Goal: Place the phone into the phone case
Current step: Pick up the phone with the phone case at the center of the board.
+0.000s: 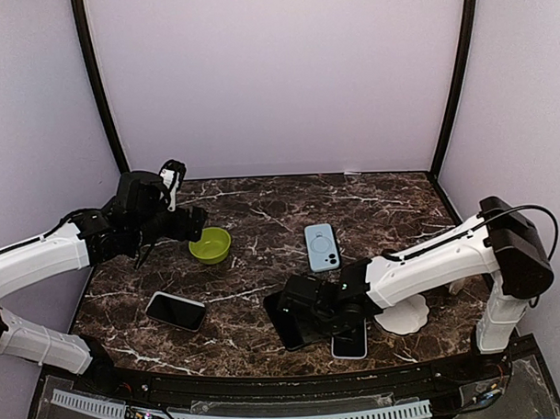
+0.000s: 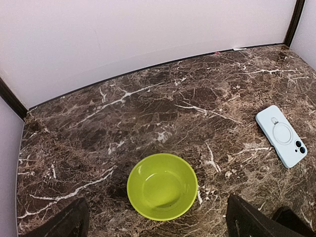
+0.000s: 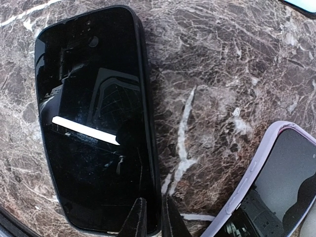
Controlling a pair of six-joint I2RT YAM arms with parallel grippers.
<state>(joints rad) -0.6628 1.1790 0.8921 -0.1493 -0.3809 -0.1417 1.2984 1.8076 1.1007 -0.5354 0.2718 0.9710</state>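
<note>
A bare black phone [image 1: 286, 333] lies screen up near the table's front, filling the left of the right wrist view [image 3: 94, 123]. My right gripper [image 1: 306, 310] [image 3: 154, 219] is slightly open at its long right edge, one finger over the glass and one outside the rim. A light blue phone case [image 1: 322, 247] [image 2: 281, 136] lies back up, beyond the phone towards the middle. My left gripper [image 1: 193, 222] [image 2: 158, 229] hangs open above the green bowl, holding nothing.
A green bowl [image 1: 210, 245] [image 2: 162, 186] sits left of centre. A dark phone with a pale rim [image 1: 176, 311] lies front left. A phone in a lilac case [image 1: 349, 343] [image 3: 276, 182] lies just right of the black phone. Purple walls surround the table.
</note>
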